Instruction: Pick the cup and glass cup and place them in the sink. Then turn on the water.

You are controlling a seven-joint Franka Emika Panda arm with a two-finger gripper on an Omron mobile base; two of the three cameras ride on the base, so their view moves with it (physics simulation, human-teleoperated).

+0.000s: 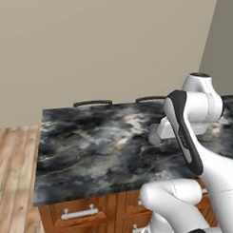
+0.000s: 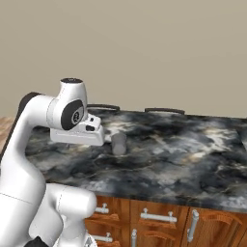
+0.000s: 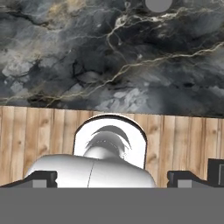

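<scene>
Broadly, a dark marbled stone counter spans brown wooden drawers. Near its middle stands the small translucent grey cylindrical glass cup, upright, just beside the white hand. The two-finger gripper has its dark tips wide apart, holding nothing.

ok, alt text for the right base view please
A white robot arm rises at the left over a dark marble counter, its hand reaching toward a small grey see-through glass cup standing upright on the counter. Below are wooden drawers with silver handles, and a plain beige wall behind.
</scene>
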